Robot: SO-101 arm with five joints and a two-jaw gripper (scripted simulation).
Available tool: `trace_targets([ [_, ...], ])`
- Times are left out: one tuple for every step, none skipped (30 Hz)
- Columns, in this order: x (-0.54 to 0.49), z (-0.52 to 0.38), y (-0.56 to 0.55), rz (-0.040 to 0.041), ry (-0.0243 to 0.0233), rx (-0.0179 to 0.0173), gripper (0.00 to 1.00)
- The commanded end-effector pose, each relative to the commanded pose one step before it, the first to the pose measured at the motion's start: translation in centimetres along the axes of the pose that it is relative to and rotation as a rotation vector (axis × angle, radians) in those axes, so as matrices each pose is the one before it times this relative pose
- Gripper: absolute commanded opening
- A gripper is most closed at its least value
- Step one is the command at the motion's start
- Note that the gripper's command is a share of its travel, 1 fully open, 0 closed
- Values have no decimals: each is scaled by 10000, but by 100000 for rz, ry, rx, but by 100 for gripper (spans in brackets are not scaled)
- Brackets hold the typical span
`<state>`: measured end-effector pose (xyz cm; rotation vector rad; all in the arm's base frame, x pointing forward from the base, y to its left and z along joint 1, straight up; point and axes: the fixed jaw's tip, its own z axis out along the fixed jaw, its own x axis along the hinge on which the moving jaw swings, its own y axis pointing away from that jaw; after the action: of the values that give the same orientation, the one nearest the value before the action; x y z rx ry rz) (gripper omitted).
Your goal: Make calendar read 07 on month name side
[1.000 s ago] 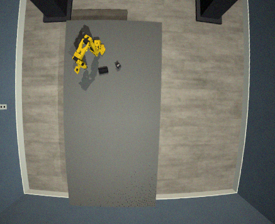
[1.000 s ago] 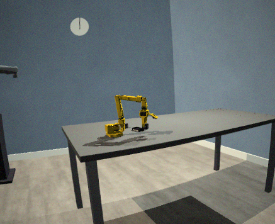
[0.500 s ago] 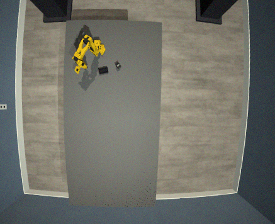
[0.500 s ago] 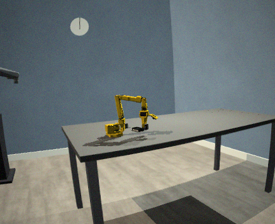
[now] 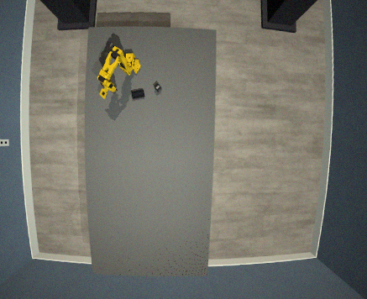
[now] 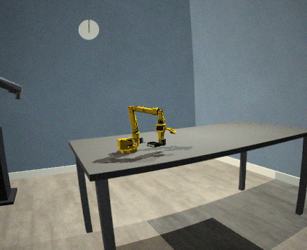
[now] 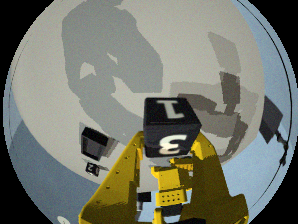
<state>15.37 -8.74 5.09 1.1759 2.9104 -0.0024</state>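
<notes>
Calendar setting barely begun: one dark digit cube (image 7: 172,127) clamped in the yellow gripper (image 7: 170,156), jaws nearly closed on it, faces reading 1 and 3 toward the wrist camera, raised off the grey table (image 5: 152,176). Seen from the top view, dark tray (image 5: 138,93) lying flat just at 3 o'clock of the arm (image 5: 112,69), with a second small dark cube (image 5: 157,86) apart on the table at about 2 o'clock of the tray, outside it. Left to do, by the look of it: turning up a 0 and a 7, seating both cubes side by side on the tray floor, then releasing.
</notes>
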Motion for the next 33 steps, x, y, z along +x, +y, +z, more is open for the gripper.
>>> trace_targets([
  [-4328, -3794, 2374, 226, -4715, -1148, 0],
  [13, 720, -1, 0, 0, 0, 0],
  [16, 648, 0, 0, 0, 0, 0],
  [11, 528, -5, 0, 0, 0, 0],
  [10, 378, -4, 0, 0, 0, 0],
  [4, 234, -2, 0, 0, 0, 0],
  [4, 102, -1, 0, 0, 0, 0],
  [1, 12, 0, 0, 0, 0, 0],
  [0, 0, 0, 0, 0, 0, 0],
  [0, 0, 0, 0, 0, 0, 0],
  [-2, 18, 0, 1, -1, 0, 0],
  [3, 96, 5, 0, 0, 0, 0],
  [-4, 234, -2, 0, 0, 0, 0],
  [-5, 384, -3, 0, 0, 0, 0],
  [0, 534, 2, 0, 0, 0, 0],
  [-3, 642, 1, 0, 0, 0, 0],
  [6, 726, 1, 0, 0, 0, 0],
  [7, 744, -6, 0, 0, 0, 0],
  [12, 726, 1, 0, 0, 0, 0],
  [9, 642, -5, 0, 0, 0, 0],
  [12, 528, 2, 0, 0, 0, 0],
  [13, 384, -3, 0, 0, 0, 0],
  [8, 228, -2, 0, 0, 0, 0],
  [3, 102, -1, 0, 0, 0, 0],
  [0, 12, 0, 0, 0, 0, 0],
  [0, 0, 0, 0, 0, 0, 0],
  [0, 0, 0, 0, 0, 0, 0],
  [1, 20, -1, 0, 0, 0, 0],
  [-4, 96, 0, 0, 0, 0, 0],
  [-1, 234, -1, 0, 0, 0, 0],
  [-4, 384, 4, 0, 0, 0, 0],
  [0, 534, -3, 0, 0, 0, 0],
  [-4, 648, 3, 0, 0, 0, 0],
])
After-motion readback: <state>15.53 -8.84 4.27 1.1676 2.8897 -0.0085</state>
